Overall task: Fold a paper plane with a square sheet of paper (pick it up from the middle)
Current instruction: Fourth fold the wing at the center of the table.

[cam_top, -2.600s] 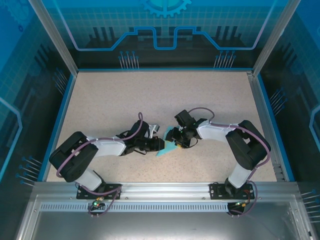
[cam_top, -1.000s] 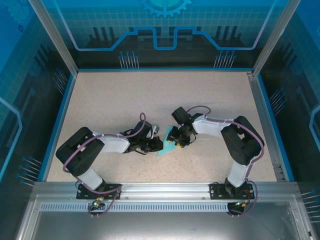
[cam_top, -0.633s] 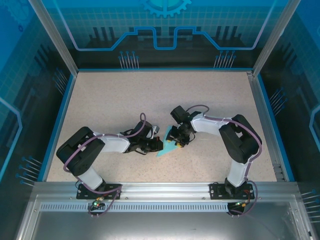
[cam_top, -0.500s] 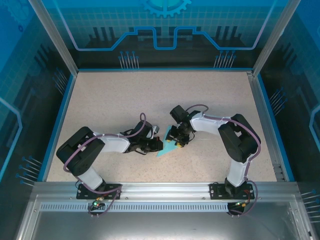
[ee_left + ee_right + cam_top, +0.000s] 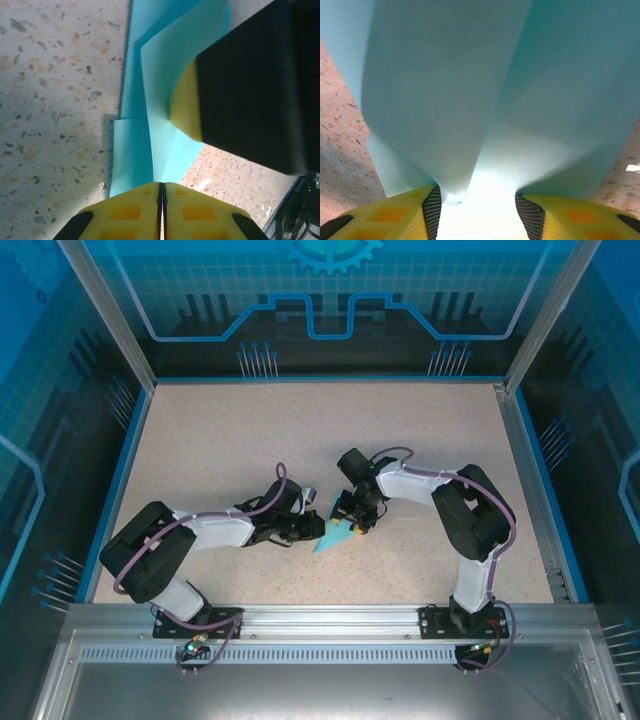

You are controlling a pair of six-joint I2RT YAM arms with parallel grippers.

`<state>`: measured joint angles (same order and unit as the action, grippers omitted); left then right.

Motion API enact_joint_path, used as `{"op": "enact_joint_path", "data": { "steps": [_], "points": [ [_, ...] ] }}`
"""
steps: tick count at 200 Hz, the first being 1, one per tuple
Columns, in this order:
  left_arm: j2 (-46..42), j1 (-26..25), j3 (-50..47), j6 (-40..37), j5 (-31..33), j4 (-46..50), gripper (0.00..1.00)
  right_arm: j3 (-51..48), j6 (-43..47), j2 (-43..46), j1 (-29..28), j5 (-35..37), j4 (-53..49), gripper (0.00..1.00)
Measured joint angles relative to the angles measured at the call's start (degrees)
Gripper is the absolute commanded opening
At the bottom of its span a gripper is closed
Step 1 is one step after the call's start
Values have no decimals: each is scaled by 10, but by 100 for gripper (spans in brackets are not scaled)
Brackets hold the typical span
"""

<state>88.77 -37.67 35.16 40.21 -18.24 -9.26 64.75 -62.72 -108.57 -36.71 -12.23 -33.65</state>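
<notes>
The sheet of paper [image 5: 335,536] is light cyan and folded into a pointed shape. It sits just below the table's middle, with its tip toward the near left. My left gripper [image 5: 322,528] comes in from the left. In the left wrist view this gripper [image 5: 161,186] is shut on the paper [image 5: 159,100] at a crease. My right gripper [image 5: 352,524] reaches in from the right. Its jaws stand apart in the right wrist view [image 5: 477,202], with a fold of the paper [image 5: 470,75] running between them. One of its fingers [image 5: 186,102] rests against the paper.
The speckled beige table [image 5: 300,440] is ringed by a blue rim and glass walls [image 5: 330,300]. The aluminium rail [image 5: 330,625] carrying both arm bases runs along the near edge. Both arms crowd together at the middle.
The right jaws have narrowed slightly around the paper. The right arm has edged left and the left arm's elbow has swung out. The paper has stayed in about the same place.
</notes>
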Motion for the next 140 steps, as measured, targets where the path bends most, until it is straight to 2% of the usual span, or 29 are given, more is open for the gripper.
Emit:
{"op": "enact_joint_path", "data": {
  "steps": [69,140],
  "points": [
    [-4,0,0,4,-22,-27,18,6,0,-5,0,-2,-6,54],
    [23,0,0,3,-42,-35,18,9,-2,-7,0,-5,-7,57]
  ]
}}
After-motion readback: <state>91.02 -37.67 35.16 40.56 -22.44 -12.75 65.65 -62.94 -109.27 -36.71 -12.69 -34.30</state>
